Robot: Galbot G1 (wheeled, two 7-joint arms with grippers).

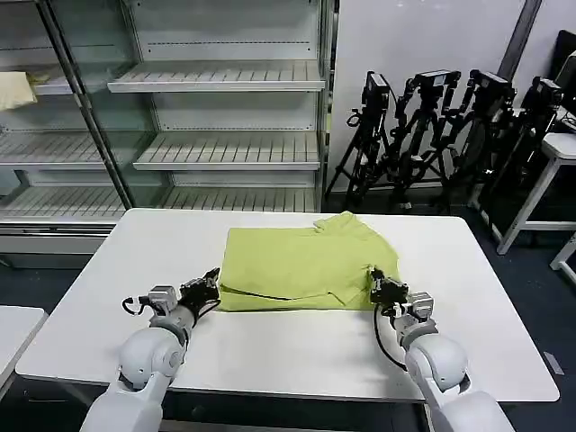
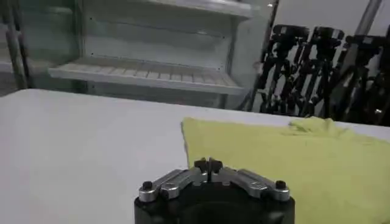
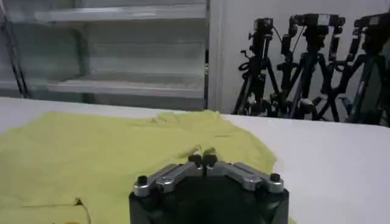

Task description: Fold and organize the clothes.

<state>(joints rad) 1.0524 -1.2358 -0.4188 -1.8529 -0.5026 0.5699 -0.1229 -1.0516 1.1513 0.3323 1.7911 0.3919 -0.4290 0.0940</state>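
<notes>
In the head view, a lime yellow-green T-shirt (image 1: 301, 265) is seen lying partly folded on the white bench (image 1: 135, 270), roughly at its middle, with a bunched corner raised at the far right side and a folded edge along the near side. The left gripper (image 1: 209, 286) is placed low over the bench just beside the shirt's near left corner, and the right gripper (image 1: 385, 290) is placed at the near right corner, over the fabric's edge (whether it touches the cloth cannot be told). Metal shelving (image 1: 225, 81) is seen behind the bench, with a pale cream cloth (image 1: 16, 88) on a shelf at the far left, and a cluster of black tripods (image 1: 432, 126) stands against the wall to the right. In the left wrist view, the left gripper (image 2: 208, 164) is shown with its jaws brought together and nothing between them, above bare bench surface (image 2: 79, 146); the T-shirt (image 2: 292, 158) lies just beside it, its straight edge close to the fingertips. In the right wrist view, the right gripper (image 3: 202, 159) is likewise shown with its jaws closed on nothing, held over the T-shirt (image 3: 91, 152), which spreads out across the bench (image 3: 341, 158) beneath it, wrinkled at its far edge.
</notes>
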